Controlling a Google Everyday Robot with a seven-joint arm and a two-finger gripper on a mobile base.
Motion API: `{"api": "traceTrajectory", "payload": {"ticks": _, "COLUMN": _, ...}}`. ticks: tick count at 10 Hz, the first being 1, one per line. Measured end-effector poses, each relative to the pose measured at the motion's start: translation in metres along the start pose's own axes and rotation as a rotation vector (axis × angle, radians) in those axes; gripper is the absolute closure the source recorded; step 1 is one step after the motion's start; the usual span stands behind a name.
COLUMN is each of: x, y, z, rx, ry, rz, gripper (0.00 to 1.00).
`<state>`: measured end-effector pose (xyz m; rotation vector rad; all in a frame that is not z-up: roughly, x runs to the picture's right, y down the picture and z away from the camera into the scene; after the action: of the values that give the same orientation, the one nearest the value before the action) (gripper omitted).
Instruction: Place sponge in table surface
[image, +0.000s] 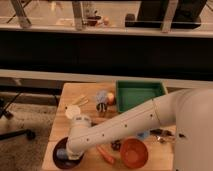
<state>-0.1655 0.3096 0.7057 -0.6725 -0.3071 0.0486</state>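
Observation:
The light tan table surface (72, 93) fills the lower middle of the camera view. My arm reaches from the right down to the table's front left corner. My gripper (68, 151) hangs there over a dark round bowl (59, 145), mostly hidden under the white wrist. A small pale blue-grey piece, which looks like the sponge (62, 153), shows at the gripper inside the bowl. I cannot tell whether the gripper is holding it.
A green tray (140, 94) stands at the back right. A small blue cup (102, 95) and an orange item (111, 99) sit beside it. An orange bowl (134, 152) and an orange stick-like item (105, 155) lie at the front. A pale item (74, 110) lies at the left.

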Motion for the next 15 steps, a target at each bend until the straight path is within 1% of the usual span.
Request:
{"api": "traceTrajectory", "payload": {"ticks": 5, "x": -0.005, "y": 0.001, "z": -0.017, "rx": 0.002, "ry": -0.028, "rz": -0.016, "gripper": 1.0}}
{"api": "traceTrajectory", "payload": {"ticks": 10, "x": -0.025, "y": 0.005, "z": -0.042, "rx": 0.014, "ry": -0.064, "rz": -0.052, "gripper": 1.0}}
{"api": "traceTrajectory", "payload": {"ticks": 13, "x": -0.034, "y": 0.005, "z": -0.057, "rx": 0.032, "ry": -0.074, "rz": -0.073, "gripper": 1.0}}
{"api": "traceTrajectory", "payload": {"ticks": 15, "x": -0.039, "y": 0.001, "z": -0.068, "rx": 0.052, "ry": -0.076, "rz": -0.087, "gripper": 1.0}}
